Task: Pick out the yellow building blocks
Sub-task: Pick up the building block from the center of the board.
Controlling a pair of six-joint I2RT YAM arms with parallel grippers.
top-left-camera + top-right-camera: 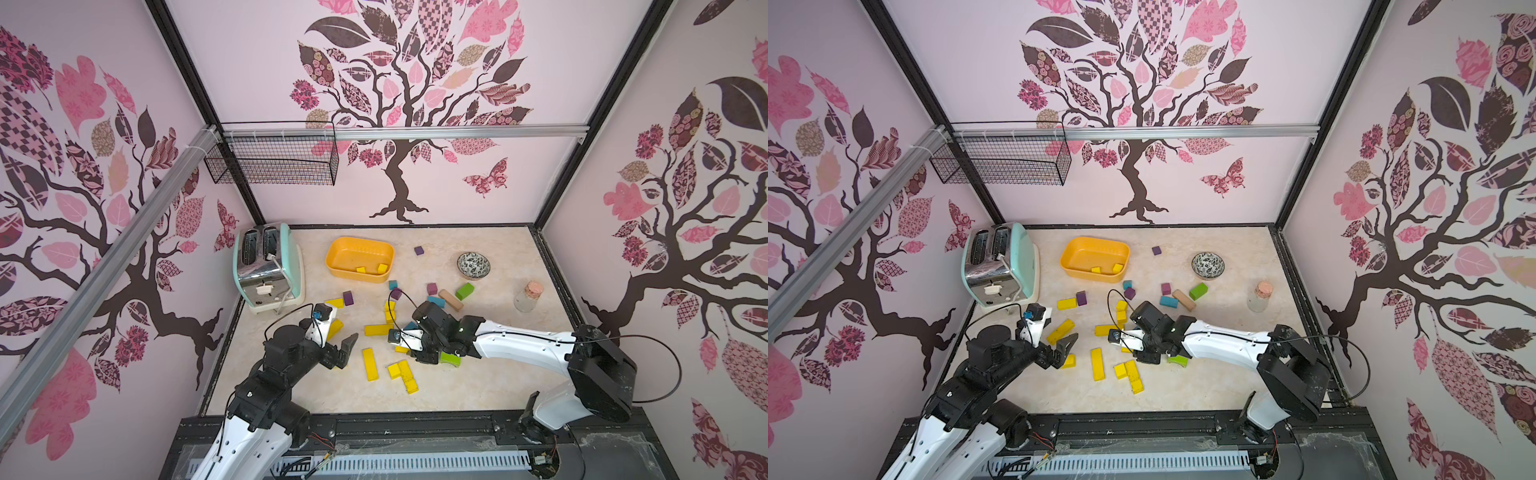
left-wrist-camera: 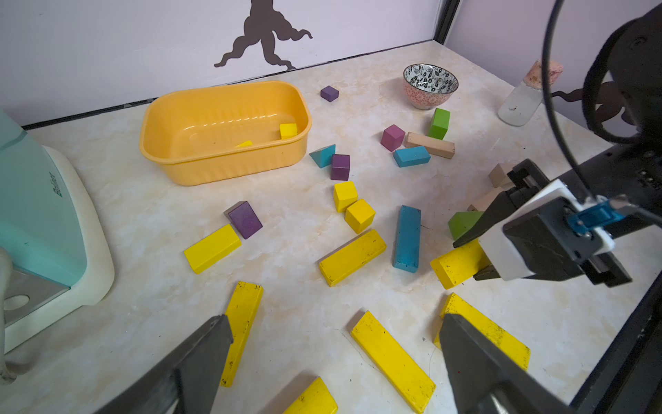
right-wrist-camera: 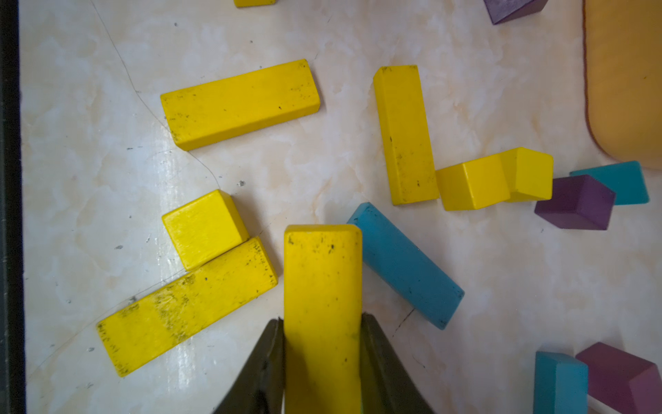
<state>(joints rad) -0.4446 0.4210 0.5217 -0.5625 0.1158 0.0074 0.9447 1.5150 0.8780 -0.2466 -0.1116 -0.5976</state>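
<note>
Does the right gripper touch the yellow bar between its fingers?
Touching. The right wrist view shows the right gripper shut on the yellow bar: both fingers press against its long sides, no gap.

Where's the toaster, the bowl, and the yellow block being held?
toaster (image 1: pixel 259 276): in a top view, chrome body.
bowl (image 1: pixel 473 266): in a top view, patterned inside.
held yellow block (image 3: pixel 322 286): right wrist view, upper face.

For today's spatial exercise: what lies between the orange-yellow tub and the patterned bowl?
One small purple cube, touching neither the tub nor the bowl; both top views show it.
</note>
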